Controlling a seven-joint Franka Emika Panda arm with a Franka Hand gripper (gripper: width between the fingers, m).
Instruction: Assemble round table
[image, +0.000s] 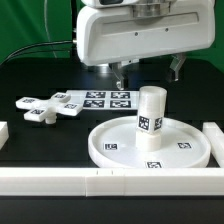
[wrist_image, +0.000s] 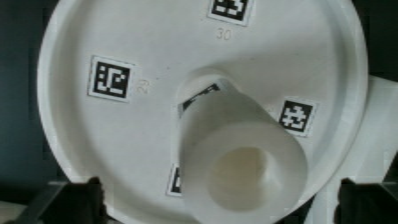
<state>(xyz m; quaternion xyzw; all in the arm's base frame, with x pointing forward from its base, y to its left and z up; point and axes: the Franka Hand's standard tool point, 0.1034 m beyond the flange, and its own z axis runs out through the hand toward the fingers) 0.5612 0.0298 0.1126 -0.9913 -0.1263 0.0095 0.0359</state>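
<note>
1. White plastic disc (image: 112, 136) lies flat on the black surface (image: 40, 145), rim up, so its central socket faces the cylinder (image: 151, 118). The cylinder stands upright at the disc's middle; whether it is fully seated I cannot tell.
2. The gripper (image: 148, 72) hangs above the cylinder, spread wide and holding nothing, probably lined up to close on it.
3. The cross-shaped piece (image: 45, 107) lies flat, well apart toward the exterior view's left, beside the marker board (image: 106, 100), likely awaiting its turn.
4. Count: one disc, one cylinder, one cross-shaped piece, one marker board; rails (image: 60, 181) on three sides.

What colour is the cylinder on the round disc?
The cylinder is white with a black-and-white square tag, clearest in the exterior view.
</note>
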